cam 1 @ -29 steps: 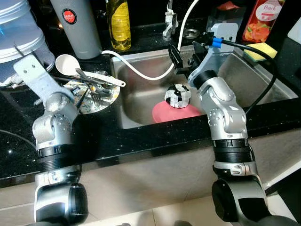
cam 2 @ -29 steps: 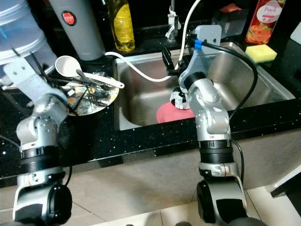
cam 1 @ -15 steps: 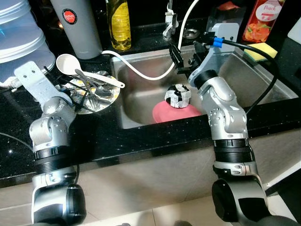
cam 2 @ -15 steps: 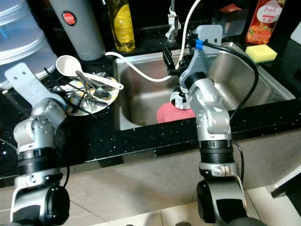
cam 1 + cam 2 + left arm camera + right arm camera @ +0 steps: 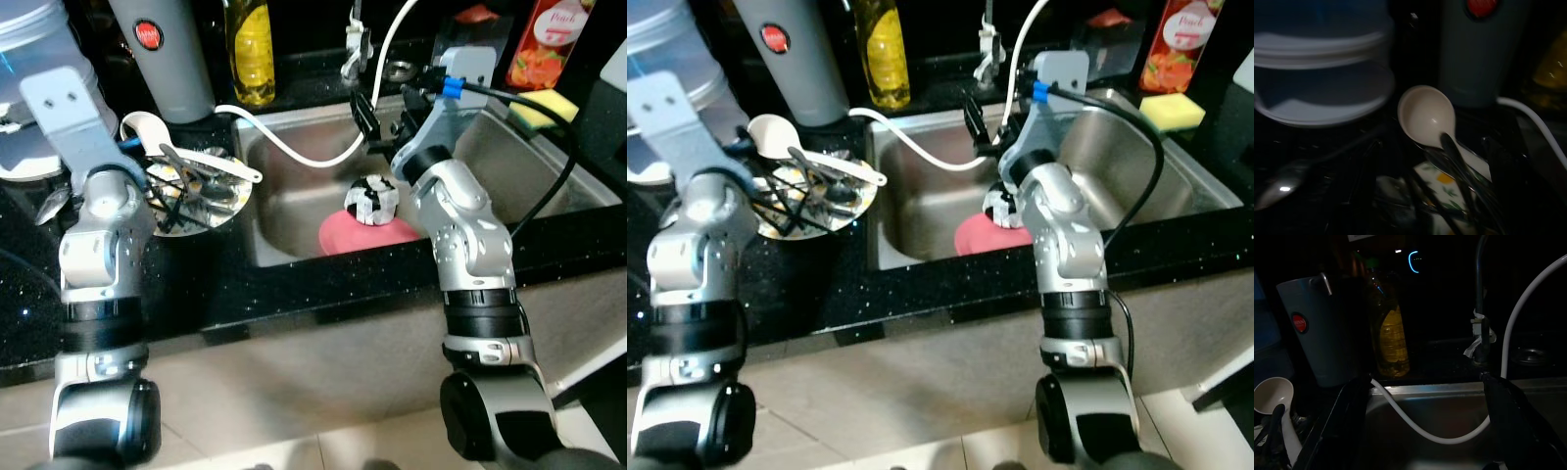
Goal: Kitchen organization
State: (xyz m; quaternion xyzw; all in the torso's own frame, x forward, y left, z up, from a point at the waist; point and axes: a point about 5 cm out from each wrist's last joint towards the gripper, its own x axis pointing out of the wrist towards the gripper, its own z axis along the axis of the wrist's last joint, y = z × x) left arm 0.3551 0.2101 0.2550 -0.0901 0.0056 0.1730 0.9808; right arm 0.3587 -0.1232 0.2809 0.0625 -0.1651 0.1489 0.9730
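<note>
Kitchen things lie across one black speckled bench (image 5: 323, 284), which runs from the left edge to the right edge of the head views. One steel sink (image 5: 549, 176) is set into it at centre right. One stack of clear plastic tiers with white rims fills the upper left corner, and one grey flask (image 5: 162, 54) with a red badge stands at upper centre-left beside one bottle of yellow oil (image 5: 250, 49). One red juice carton (image 5: 544, 39) stands at upper right, with one yellow sponge (image 5: 544, 106) just below it. One white hose (image 5: 304, 152) curves from the bench into the sink near the tap (image 5: 353, 49).

Inside the sink, one pink plate (image 5: 362, 233) lies at centre frame with one black-and-white patterned cup (image 5: 370, 199) on it.

One floral plate (image 5: 220, 201) sits on the bench left of the sink, carrying one white ladle (image 5: 147, 129) and a tangle of metal cutlery too jumbled to count. One metal spoon (image 5: 51, 201) lies apart on the bench at far left.

The left tool (image 5: 147, 181) reaches over the plate's left edge; whether it is spread I cannot tell. The right tool (image 5: 382, 122) hangs above the sink's back rim, its fingers (image 5: 1508, 406) spread wide and gripping nothing.
</note>
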